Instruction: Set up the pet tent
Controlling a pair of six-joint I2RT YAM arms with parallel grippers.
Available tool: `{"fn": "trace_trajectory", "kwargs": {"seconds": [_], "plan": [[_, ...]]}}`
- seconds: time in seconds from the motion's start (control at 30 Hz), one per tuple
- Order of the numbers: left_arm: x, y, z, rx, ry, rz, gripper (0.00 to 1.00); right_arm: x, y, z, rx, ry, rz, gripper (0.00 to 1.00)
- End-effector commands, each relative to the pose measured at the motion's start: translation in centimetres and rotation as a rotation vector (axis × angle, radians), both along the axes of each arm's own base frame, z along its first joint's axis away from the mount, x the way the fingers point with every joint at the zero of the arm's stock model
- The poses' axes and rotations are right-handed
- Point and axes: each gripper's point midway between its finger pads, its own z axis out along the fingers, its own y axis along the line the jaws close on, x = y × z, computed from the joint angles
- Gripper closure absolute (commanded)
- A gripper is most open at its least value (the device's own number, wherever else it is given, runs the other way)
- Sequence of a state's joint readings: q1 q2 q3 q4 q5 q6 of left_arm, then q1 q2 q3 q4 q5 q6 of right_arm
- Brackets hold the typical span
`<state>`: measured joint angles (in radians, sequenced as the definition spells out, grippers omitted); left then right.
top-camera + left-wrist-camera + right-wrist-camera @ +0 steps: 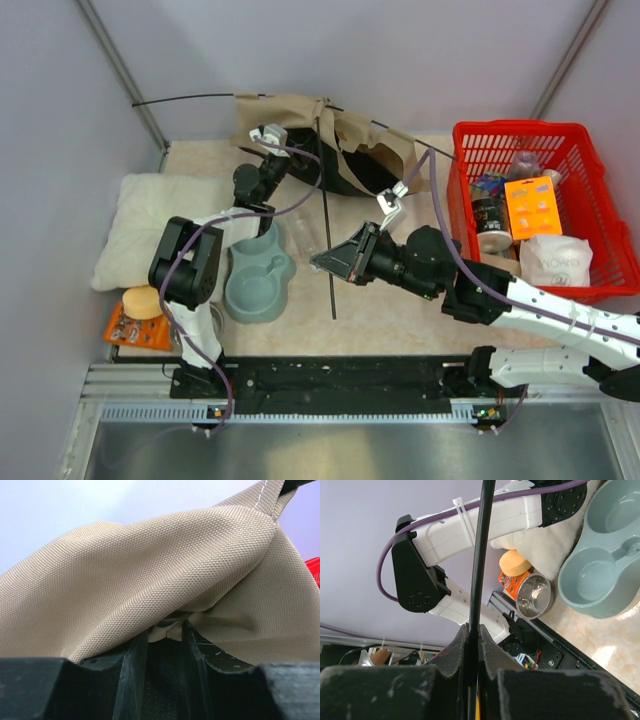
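Clutter on the table.
Cream pillow (148, 218) at 9 o'clock; grey double bowl (258, 277) near centre; red basket (520, 128) at 3 o'clock, packets inside.

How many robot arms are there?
2. The left arm reaches back to the pet tent; the right arm stretches in from the right, right gripper shut on a black pole. None seems hidden.

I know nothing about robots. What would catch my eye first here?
A crumpled tan pet tent slumps at the far edge of the table, with the left pincer pressed against its fabric. Mid-table, the right pincer is clamped on a thin black pole. A bright red basket of odds and ends sits at the right.
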<state>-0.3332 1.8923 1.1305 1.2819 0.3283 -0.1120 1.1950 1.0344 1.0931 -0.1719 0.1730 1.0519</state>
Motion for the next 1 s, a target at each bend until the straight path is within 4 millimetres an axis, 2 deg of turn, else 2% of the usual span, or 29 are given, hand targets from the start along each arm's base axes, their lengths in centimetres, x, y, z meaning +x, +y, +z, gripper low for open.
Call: {"fn": "trace_trajectory", "kwargs": {"seconds": [0.0, 0.2, 0.3, 0.33, 0.47, 0.73, 0.97], "plan": [[0.0, -0.1, 1.6, -0.016, -0.052, -0.006, 0.63, 1.7, -0.6, 1.4, 0.030, -0.029, -0.077, 1.00], [0.1, -0.2, 1.0, 0.001, -0.038, -0.008, 0.78, 1.7, -0.7, 1.4, 0.029, -0.030, -0.077, 1.00], [0.1, -0.4, 1.1, 0.008, -0.038, -0.016, 0.91, 1.9, -0.8, 1.6, 0.034, -0.032, -0.083, 1.00], [-0.1, -0.3, 1.3, 0.008, -0.043, -0.017, 1.00, 1.9, -0.8, 1.5, 0.032, -0.031, -0.082, 1.00], [-0.9, -0.4, 1.4, 0.006, -0.029, -0.037, 1.00, 1.9, -0.9, 1.6, 0.033, -0.035, -0.085, 1.00], [-6.5, 0.2, 0.6, -0.008, 0.143, -0.131, 1.00, 1.9, -0.6, 1.9, 0.058, -0.047, -0.073, 1.00], [-12.0, 0.1, 1.1, 0.024, 0.354, -0.224, 1.00, 1.6, -0.5, 1.7, 0.101, -0.038, -0.057, 1.00]]}}
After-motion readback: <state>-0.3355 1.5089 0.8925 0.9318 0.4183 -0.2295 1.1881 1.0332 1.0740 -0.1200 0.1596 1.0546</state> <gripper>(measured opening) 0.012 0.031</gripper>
